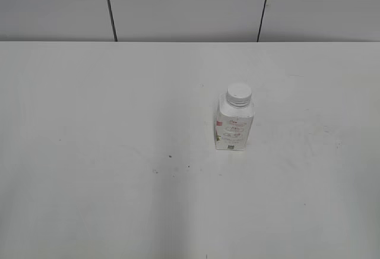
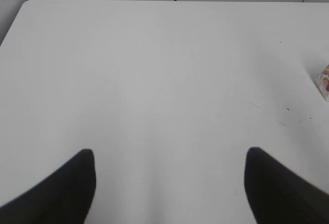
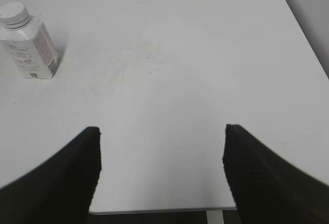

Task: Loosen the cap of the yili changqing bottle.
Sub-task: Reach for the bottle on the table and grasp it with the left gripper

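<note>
Nearest the lens in each wrist view are two dark, matte, blunt fingertips. The left end effector (image 2: 169, 154) holds its fingers (image 2: 67, 188) spread wide with only bare table between them, and the right end effector (image 3: 162, 131) is likewise spread, gripping nothing.

The yili changqing bottle (image 1: 235, 127) stands upright on the table (image 1: 107, 152), a little right of centre in the exterior view. It is small, squarish white plastic with sloped shoulders; its label carries pink-red print and a small dark square near the base. The cap (image 1: 239, 93) sits on the neck, round, white and ribbed around its side.

From the right wrist view the bottle (image 3: 31, 47) and cap (image 3: 14, 14) appear at the upper left, well apart from the fingers. In the left wrist view only a corner of the bottle (image 2: 324, 81) shows at the right edge.

The table is smooth, matte white with a few tiny dark specks (image 1: 170, 156) left of the bottle. Open surface surrounds the bottle on all sides. The table's far edge meets a grey panelled wall (image 1: 190, 3) with dark vertical seams; its near edge shows under the right fingers.
</note>
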